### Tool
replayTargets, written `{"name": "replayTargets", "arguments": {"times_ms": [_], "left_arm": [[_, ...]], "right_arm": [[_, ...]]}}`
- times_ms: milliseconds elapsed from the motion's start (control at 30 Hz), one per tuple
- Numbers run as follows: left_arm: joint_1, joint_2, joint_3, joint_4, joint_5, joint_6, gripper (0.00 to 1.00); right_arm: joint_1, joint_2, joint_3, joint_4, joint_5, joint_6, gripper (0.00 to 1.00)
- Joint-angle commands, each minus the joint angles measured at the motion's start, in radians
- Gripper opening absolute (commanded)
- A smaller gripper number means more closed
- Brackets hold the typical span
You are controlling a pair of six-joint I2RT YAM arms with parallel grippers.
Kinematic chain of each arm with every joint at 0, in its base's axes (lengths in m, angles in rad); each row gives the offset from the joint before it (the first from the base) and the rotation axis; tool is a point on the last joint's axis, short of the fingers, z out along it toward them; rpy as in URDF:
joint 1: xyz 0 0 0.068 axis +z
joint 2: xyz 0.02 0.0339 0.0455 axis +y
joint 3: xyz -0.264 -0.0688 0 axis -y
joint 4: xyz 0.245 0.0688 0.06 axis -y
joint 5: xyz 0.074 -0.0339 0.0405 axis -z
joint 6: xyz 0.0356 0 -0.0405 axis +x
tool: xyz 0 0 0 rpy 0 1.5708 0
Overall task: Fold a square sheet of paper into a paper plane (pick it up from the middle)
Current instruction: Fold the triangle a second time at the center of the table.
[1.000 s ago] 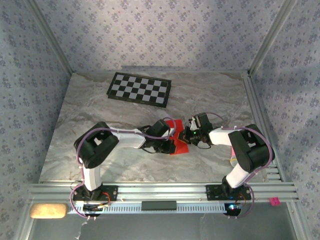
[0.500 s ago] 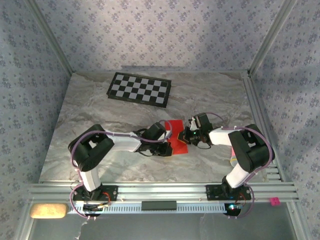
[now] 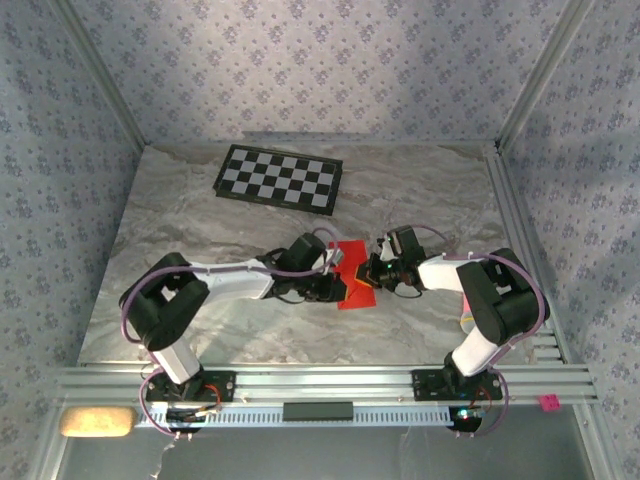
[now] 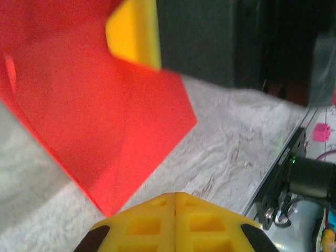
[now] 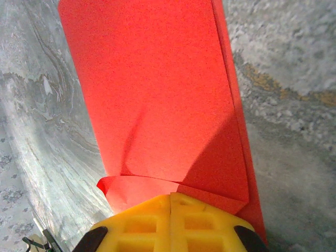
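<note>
L gripper is pressed together on nothing, its tips just before a corner of the square sheet of paper, which is folded, at centre of table. R gripper is clamped on the paper's right edge. Open marble lies left & near; checkerboard is well apart.

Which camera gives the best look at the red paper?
The right wrist view: the red paper fills most of the frame, so its folded layers and edges read clearly. The left wrist view shows one creased corner close up. In the top view it is just a small red patch.
</note>
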Motion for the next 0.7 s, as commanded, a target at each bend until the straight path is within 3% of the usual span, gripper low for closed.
{"name": "replayTargets", "arguments": {"times_ms": [0,200,467,667], "left_arm": [[0.009,0.062,0.076,0.011,0.016,0.016,0.08],[0.004,0.173,0.140,-0.045,-0.033,0.024,0.06],[-0.011,0.207,0.050,-0.068,-0.109,0.006,0.00],[-0.039,0.207,0.007,-0.083,-0.138,0.007,0.00]], "right_arm": [[-0.008,0.032,-0.034,-0.098,0.090,0.001,0.00],[-0.007,0.035,-0.033,-0.094,0.087,0.000,0.00],[-0.007,0.016,-0.026,-0.085,0.074,0.001,0.00],[0.015,-0.133,-0.037,-0.101,0.105,-0.021,0.00]]}}
